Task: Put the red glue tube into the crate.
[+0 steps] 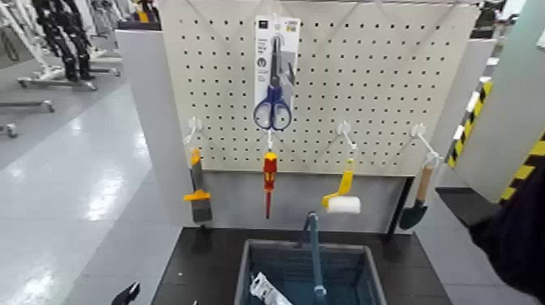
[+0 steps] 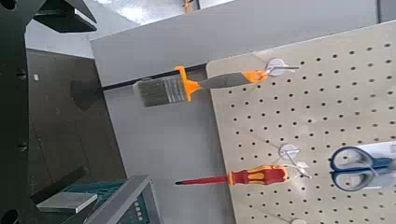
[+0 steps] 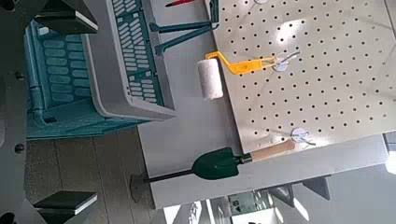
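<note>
The blue-grey slatted crate (image 1: pixel 369 280) with its blue bar handle (image 1: pixel 314 251) stands on the black table below the pegboard. It also shows in the right wrist view (image 3: pixel 93 70), and a corner of it shows in the left wrist view (image 2: pixel 126 201). A flat white printed piece (image 1: pixel 263 288) lies inside the crate at its left. No red shows on it, so I cannot tell whether it is the glue tube. My left gripper (image 2: pixel 63 107) is open and empty, low at the table's left. My right gripper (image 3: pixel 58 107) is open and empty beside the crate.
On the pegboard (image 1: pixel 373 81) hang a scissors pack (image 1: pixel 275 73), a paintbrush (image 1: pixel 198 191), a red-and-yellow screwdriver (image 1: pixel 269 178), a paint roller (image 1: pixel 343 199) and a trowel (image 1: pixel 416 207). A dark shape shows at the right edge.
</note>
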{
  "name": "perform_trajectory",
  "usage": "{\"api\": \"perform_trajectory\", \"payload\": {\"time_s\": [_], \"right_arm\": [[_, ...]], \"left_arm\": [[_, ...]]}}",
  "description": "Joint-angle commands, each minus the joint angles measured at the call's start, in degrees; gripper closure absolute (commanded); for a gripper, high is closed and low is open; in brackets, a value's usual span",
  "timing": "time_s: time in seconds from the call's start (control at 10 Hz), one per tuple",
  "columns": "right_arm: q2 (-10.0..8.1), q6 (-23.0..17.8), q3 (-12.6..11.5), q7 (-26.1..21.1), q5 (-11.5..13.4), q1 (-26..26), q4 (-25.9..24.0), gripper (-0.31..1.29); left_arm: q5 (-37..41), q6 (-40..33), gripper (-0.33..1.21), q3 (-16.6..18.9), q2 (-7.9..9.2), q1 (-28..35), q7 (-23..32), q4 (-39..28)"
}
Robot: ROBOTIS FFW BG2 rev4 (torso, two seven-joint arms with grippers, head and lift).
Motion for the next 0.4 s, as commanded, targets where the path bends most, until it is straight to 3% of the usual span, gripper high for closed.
{"api": "perform_trajectory", "payload": {"time_s": [0.1, 0.4], "right_arm": [[6.59, 0.27, -0.29, 0.73, 0.39, 0.00, -0.17, 0.06], [7.03, 1.51, -0.29, -1.56, 1.79, 0.79, -1.31, 0.18]], "left_arm": [[-1.34, -4.09, 0.06, -0.69, 0.03, 0.00, 1.74, 1.38], [-1.08, -4.88, 0.07, -0.87, -0.06, 0.17, 2.88, 1.64]]}}
